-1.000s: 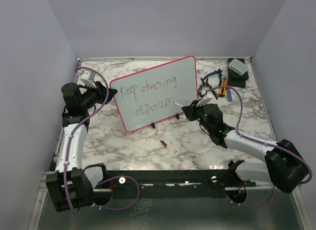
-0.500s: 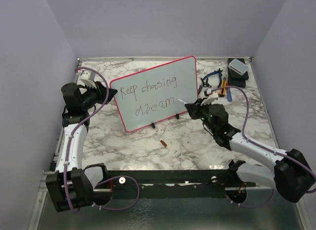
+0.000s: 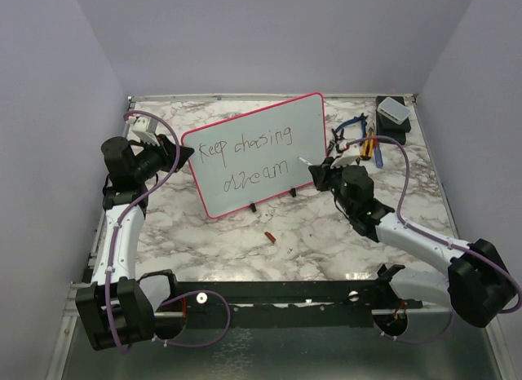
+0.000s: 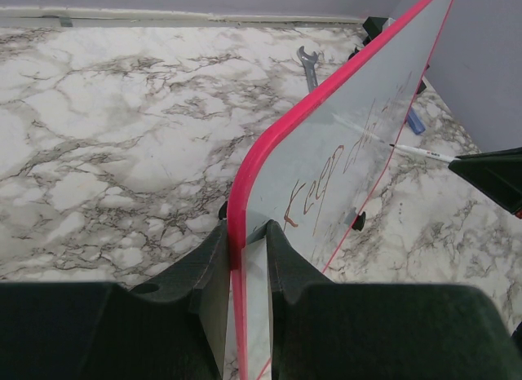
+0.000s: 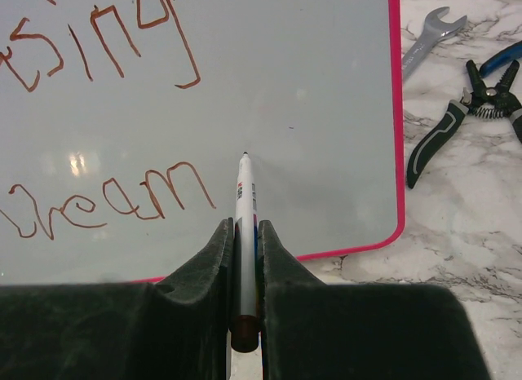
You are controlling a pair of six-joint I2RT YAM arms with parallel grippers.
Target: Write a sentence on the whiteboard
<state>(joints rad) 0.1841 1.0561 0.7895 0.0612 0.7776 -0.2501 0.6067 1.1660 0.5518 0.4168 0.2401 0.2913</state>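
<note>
Pink-framed and glossy, the whiteboard [image 3: 308,119] stands on small black feet at mid-table, turned slightly toward the right arm.

**Hidden or unclear.** The sentence [image 3: 246,156] reads "Keep chasing / dream" from the top camera. The right wrist view cuts it off at the left, leaving only "sing" and "ream". The left wrist view sees the board nearly edge-on, so only "Keep" is legible there. Whether the marker [image 5: 245,202] tip touches the surface or stops just short cannot be told.

**Grippers.** The left gripper [image 4: 245,243] pinches the board's left frame edge between its fingers. The right gripper [image 5: 245,231] is pressed together on the marker barrel, with the tip pointing at the board just right of the final "m".

**Edges and room.** Blank board runs from the tip to the right frame. Beyond that frame lie the pliers [image 5: 444,131] and a wrench [image 5: 430,36], both on the marble table [image 3: 326,241]. A small reddish piece [image 3: 269,236] lies apart in front of the board.
</note>
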